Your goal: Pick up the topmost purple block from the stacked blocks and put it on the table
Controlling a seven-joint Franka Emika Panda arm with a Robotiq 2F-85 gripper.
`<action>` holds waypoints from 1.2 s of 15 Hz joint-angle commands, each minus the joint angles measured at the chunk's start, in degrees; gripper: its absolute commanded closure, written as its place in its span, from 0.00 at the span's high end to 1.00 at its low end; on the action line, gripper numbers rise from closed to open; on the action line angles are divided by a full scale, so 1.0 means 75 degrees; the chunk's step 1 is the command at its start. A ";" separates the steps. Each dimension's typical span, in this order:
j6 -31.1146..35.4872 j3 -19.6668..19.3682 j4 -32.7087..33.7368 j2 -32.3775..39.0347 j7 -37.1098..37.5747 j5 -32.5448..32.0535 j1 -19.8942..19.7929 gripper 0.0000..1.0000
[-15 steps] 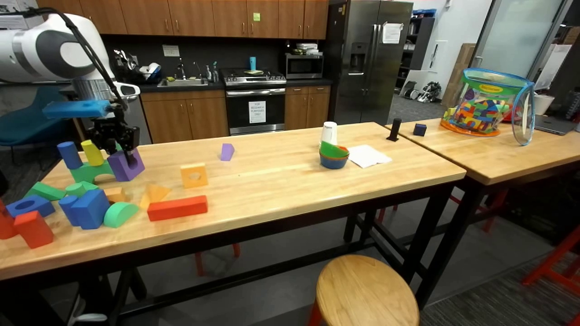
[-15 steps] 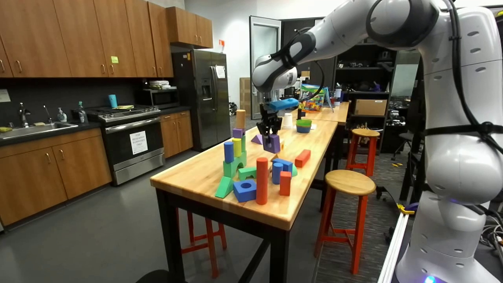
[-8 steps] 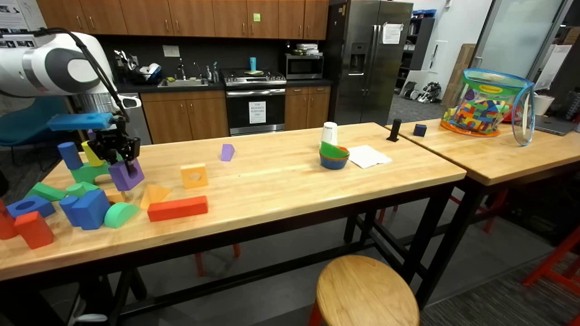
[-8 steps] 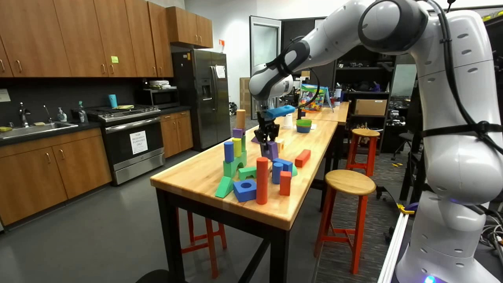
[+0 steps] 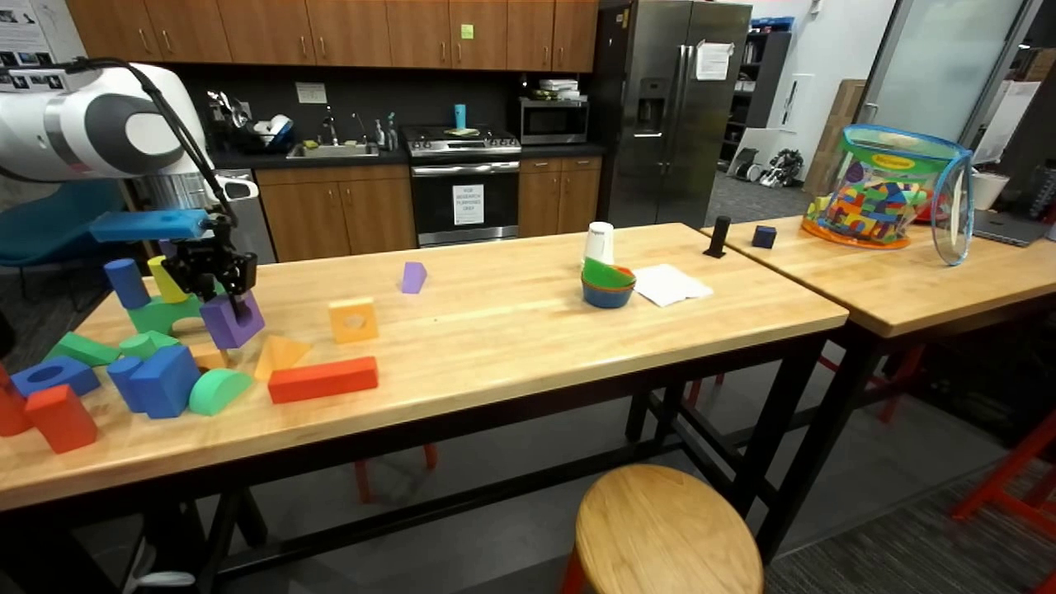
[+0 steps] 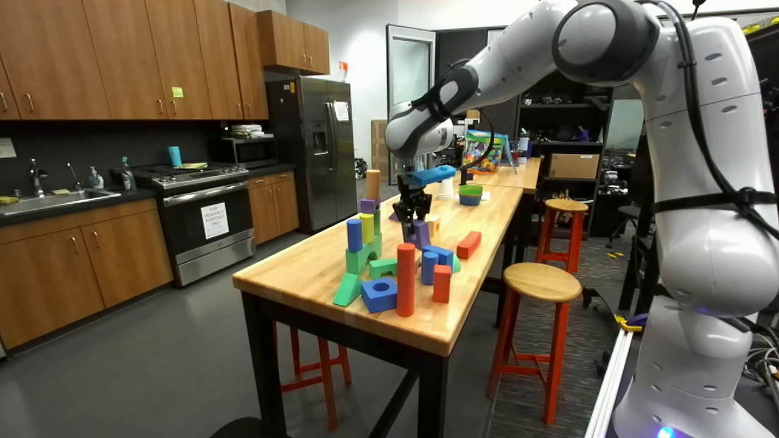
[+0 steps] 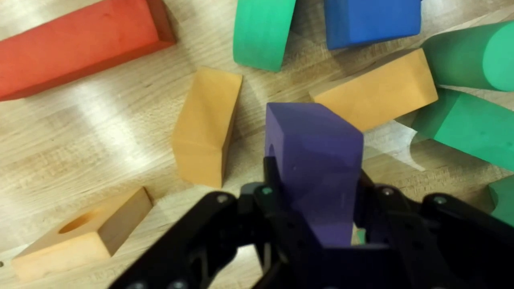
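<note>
My gripper [image 7: 316, 170] is shut on the purple block [image 7: 321, 140], one finger [image 7: 271, 170] on each side of it. In both exterior views this purple block [image 5: 233, 322] hangs low at the table [image 5: 511, 330], beside the stacked blocks [image 6: 364, 250]. Whether its underside touches the wood I cannot tell; nearer blocks cover its base in an exterior view. The stack has a green arch with a blue cylinder [image 6: 354, 235] and a yellow cylinder [image 6: 367, 227] on it. Behind them rises a column with a purple piece and a tan cylinder [image 6: 372, 184] on top.
Close around the held block lie an orange triangle [image 7: 204, 128], an orange block [image 7: 377, 90], a green half-round [image 7: 263, 34] and a blue block [image 7: 371, 20]. A red bar [image 5: 323, 379], a holed orange block [image 5: 353, 320] and a lilac wedge [image 5: 414, 277] lie further along.
Over the first half second my gripper came down with the purple block towards the table. Since then it has barely shifted, and the grip looks the same.
</note>
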 commanded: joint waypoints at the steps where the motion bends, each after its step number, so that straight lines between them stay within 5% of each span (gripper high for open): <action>1: 0.0034 -0.0031 -0.0127 -0.0150 0.0079 -0.0006 0.0051 0.66; 2: -0.0020 -0.0031 0.0018 0.0003 0.0000 0.0011 0.0025 0.70; 3: -0.0020 -0.0031 0.0018 0.0006 -0.0001 0.0011 0.0025 0.51; 6: -0.0020 -0.0031 0.0018 0.0021 -0.0003 0.0011 0.0024 0.70; 18: -0.0020 -0.0032 0.0019 0.0031 -0.0003 0.0011 0.0024 0.70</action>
